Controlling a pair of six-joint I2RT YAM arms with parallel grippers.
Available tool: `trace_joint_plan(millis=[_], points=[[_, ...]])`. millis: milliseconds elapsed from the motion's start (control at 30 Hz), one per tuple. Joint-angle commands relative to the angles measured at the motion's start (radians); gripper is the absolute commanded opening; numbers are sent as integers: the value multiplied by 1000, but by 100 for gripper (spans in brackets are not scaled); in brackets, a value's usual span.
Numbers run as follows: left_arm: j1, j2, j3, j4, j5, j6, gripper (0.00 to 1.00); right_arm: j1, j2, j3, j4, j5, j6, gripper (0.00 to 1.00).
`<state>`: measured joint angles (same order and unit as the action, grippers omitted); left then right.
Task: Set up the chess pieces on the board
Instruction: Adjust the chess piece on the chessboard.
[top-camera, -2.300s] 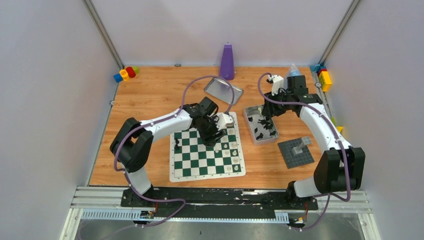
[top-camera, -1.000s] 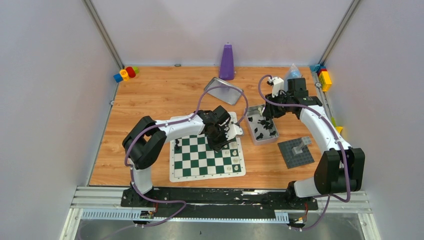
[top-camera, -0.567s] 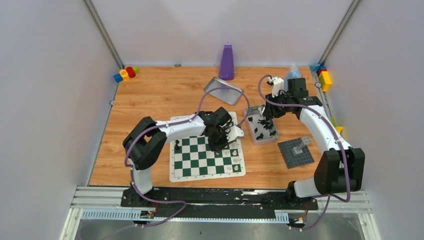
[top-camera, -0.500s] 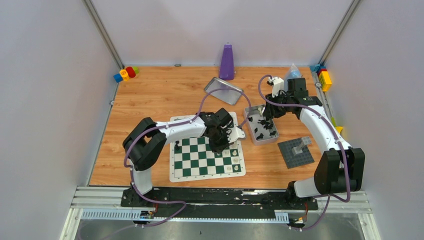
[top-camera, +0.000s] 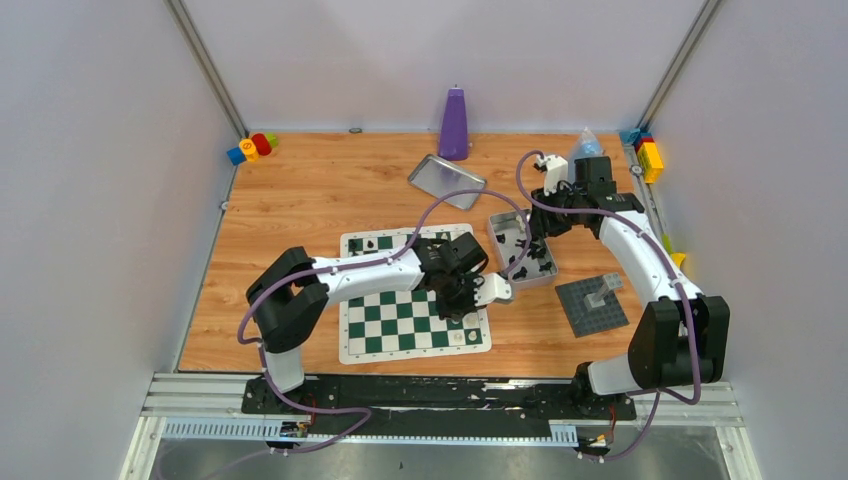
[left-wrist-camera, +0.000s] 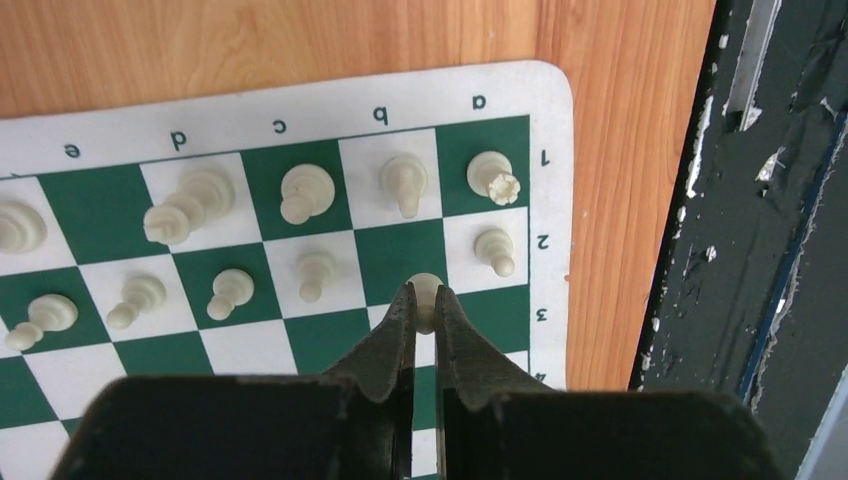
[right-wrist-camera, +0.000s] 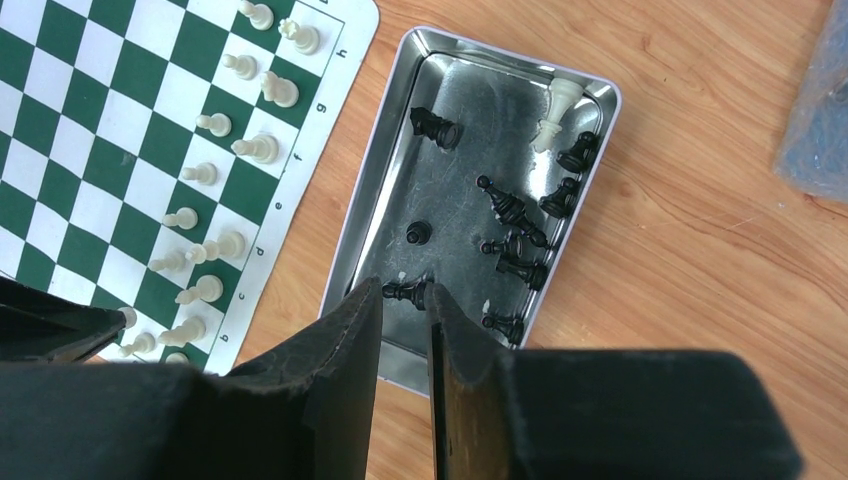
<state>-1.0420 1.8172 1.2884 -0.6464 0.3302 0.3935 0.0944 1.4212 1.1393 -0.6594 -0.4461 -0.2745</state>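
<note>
The green and white board (top-camera: 352, 345) lies in the middle of the table. Cream pieces (left-wrist-camera: 305, 190) fill its first two ranks at the right edge, and two black ones (top-camera: 372, 243) stand at its far side. My left gripper (left-wrist-camera: 425, 300) is shut on a cream pawn (left-wrist-camera: 427, 288), low over the squares by the near right corner. My right gripper (right-wrist-camera: 405, 292) is above the silver tray (right-wrist-camera: 345, 240). Its tips are above a black pawn (right-wrist-camera: 403, 291) lying flat. Several black pieces (right-wrist-camera: 510, 210) and one cream piece (right-wrist-camera: 560, 100) lie loose there.
A second silver tray (top-camera: 447, 180) and a purple cone (top-camera: 454, 124) stand behind the board. A dark studded baseplate (top-camera: 590, 305) lies right of the tray. Coloured blocks (top-camera: 251, 148) sit in the far left corner, with more blocks (top-camera: 648, 152) at the far right.
My left gripper closed on the cream pawn and carried it from the board's middle towards its near right corner. The right arm has stayed over the tray, its jaws narrowing slightly.
</note>
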Motion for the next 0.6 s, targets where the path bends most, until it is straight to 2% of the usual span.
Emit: trace_joint_plan(millis=[0, 567], points=[[-12, 17, 59, 14, -7, 12, 2, -6, -11, -6, 34, 0, -12, 24], [-14, 66, 52, 19, -8, 20, 3, -6, -10, -7, 33, 0, -15, 24]])
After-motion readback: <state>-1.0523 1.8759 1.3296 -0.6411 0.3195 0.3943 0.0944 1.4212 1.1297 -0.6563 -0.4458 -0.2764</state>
